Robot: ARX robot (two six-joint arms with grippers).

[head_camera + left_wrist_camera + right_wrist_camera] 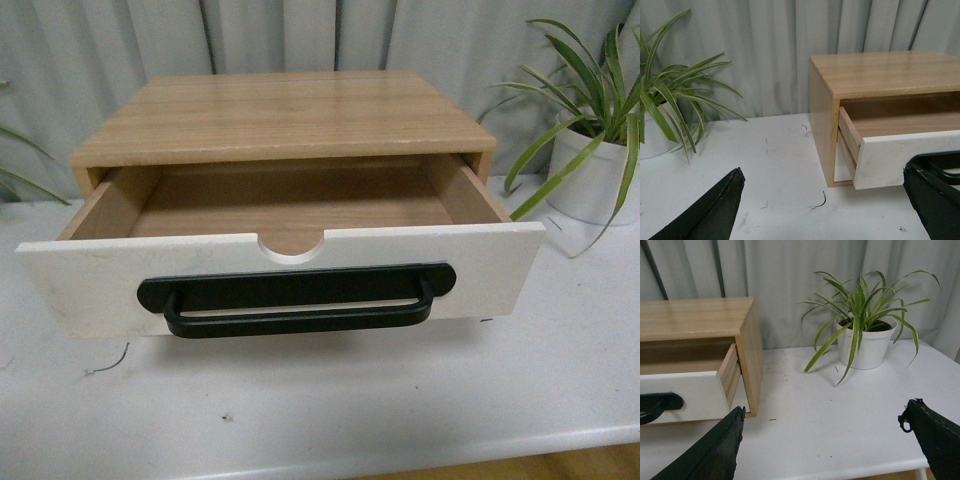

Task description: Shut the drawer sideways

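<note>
The drawer (90, 280) stands pulled far out of a light wood cabinet (280, 115) on the white table. It has a white front, a long black bar handle (296, 300), a semicircular notch (291, 243) in its top edge and an empty wood inside. Neither arm shows in the front view. The drawer's left end shows in the left wrist view (890, 157); my left gripper (825, 200) is open and empty, low over the table to the drawer's left. The drawer's right end shows in the right wrist view (690, 395); my right gripper (822, 437) is open and empty, off that end.
A potted green plant (595, 150) in a white pot stands right of the cabinet, also in the right wrist view (865, 340). Another potted plant (665, 110) stands left of the cabinet. Grey curtains hang behind. The table's front edge (420, 450) is near.
</note>
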